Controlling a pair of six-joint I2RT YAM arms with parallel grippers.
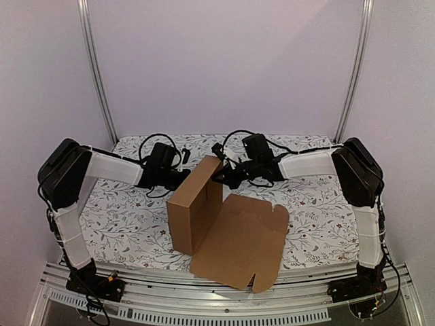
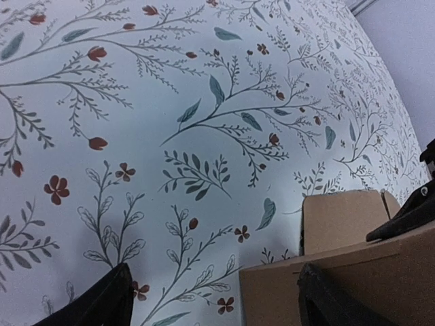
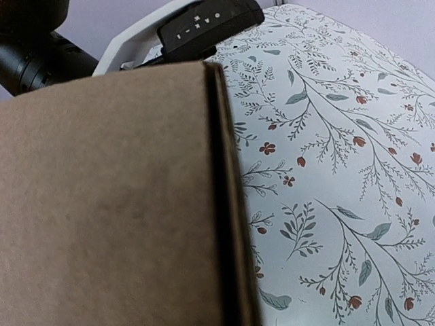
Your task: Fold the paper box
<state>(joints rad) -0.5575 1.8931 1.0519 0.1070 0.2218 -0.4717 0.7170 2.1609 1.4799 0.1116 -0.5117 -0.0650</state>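
Observation:
The paper box (image 1: 195, 207) is brown cardboard and stands on its side on the flowered cloth, with its lid flap (image 1: 241, 239) lying flat toward the front right. My left gripper (image 1: 178, 178) is open just behind the box's far left side. In the left wrist view its fingertips (image 2: 102, 305) are wide apart, and the right one lies against the cardboard (image 2: 353, 268). My right gripper (image 1: 223, 175) is at the box's far top corner. In the right wrist view the cardboard (image 3: 109, 204) fills the left half and hides my fingers.
The flowered cloth (image 1: 122, 217) covers the table. The lid flap overhangs the front edge by the metal rail (image 1: 204, 309). The left arm's wrist (image 3: 204, 27) shows beyond the box. Black cables (image 1: 160, 141) loop at the back.

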